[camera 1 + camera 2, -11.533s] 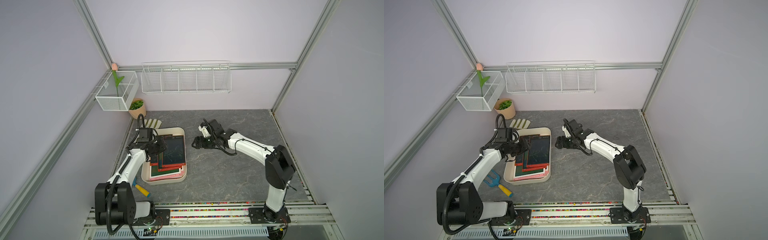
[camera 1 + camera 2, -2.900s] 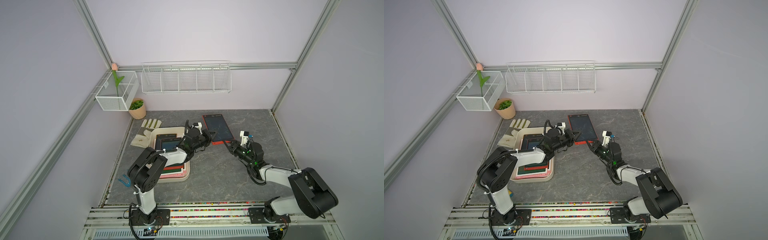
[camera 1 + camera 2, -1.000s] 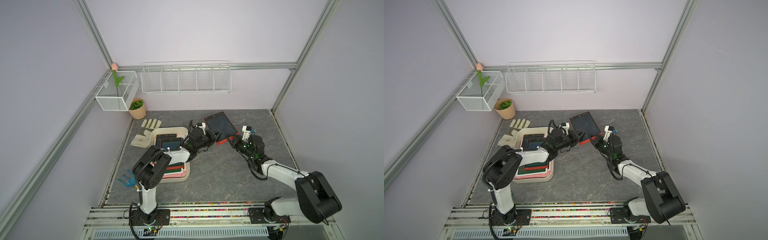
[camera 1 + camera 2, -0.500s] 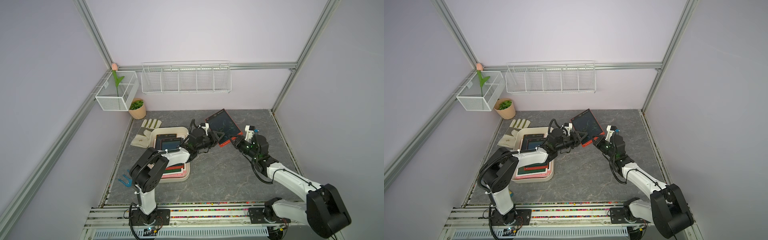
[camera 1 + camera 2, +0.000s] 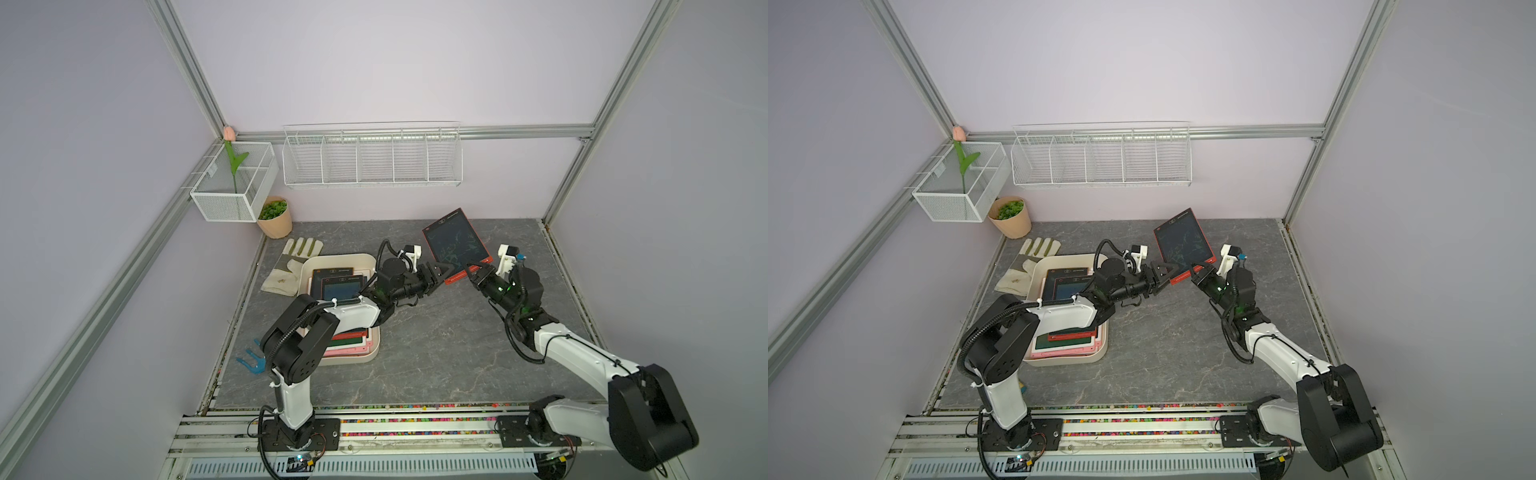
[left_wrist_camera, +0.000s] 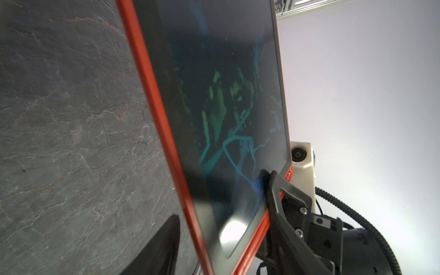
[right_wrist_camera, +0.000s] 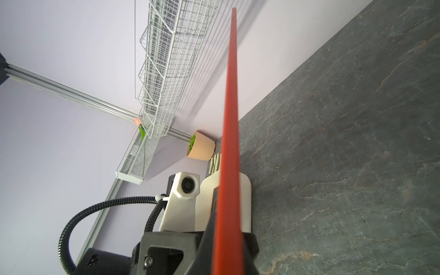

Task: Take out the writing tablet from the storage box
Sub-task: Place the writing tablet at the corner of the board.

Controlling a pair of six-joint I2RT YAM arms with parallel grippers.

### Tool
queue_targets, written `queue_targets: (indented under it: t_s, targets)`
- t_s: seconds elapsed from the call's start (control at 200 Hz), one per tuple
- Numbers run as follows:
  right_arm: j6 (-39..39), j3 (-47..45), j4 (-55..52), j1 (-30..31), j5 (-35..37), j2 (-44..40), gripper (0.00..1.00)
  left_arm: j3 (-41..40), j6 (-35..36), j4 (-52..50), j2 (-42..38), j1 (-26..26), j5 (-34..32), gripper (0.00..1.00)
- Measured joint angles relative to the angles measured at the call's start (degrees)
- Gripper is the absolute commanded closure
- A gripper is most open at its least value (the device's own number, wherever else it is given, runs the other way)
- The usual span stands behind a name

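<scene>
Red-framed writing tablet (image 5: 455, 245) out of storage box (image 5: 338, 257), held up over grey table (image 5: 415, 357), tilted, screen w/ green scribbles facing up. R gripper (image 5: 477, 271) clamped on its lower edge nr corner. L gripper (image 5: 438, 272) at opp. lower corner, jaws apart, visible finger (image 6: 164, 242) clear of tablet's edge. Box on L arm's side, other tablets (image 5: 338, 286) stacked inside; glove (image 5: 291, 266) just beside box.

The writing tablet (image 5: 455, 245) shows a glossy dark screen in smooth red plastic; the bench (image 5: 436, 353) looks matt, veined stone; the storage box (image 5: 340, 257) is smooth cream plastic.
</scene>
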Motion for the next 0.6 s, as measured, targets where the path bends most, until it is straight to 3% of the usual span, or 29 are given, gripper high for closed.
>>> queue_targets:
  t_s: [0.31, 0.6]
  targets:
    - [0.7, 0.0, 1.3, -7.2, -1.7, 1.0, 0.93, -5.2, 1.9, -2.6, -2.1, 2.9, 1.0, 0.36]
    - [2.4, 0.1, 8.4, -20.6, -6.1, 12.4, 0.93, -5.5, 11.6, -19.1, -12.0, 3.3, -0.3, 0.36]
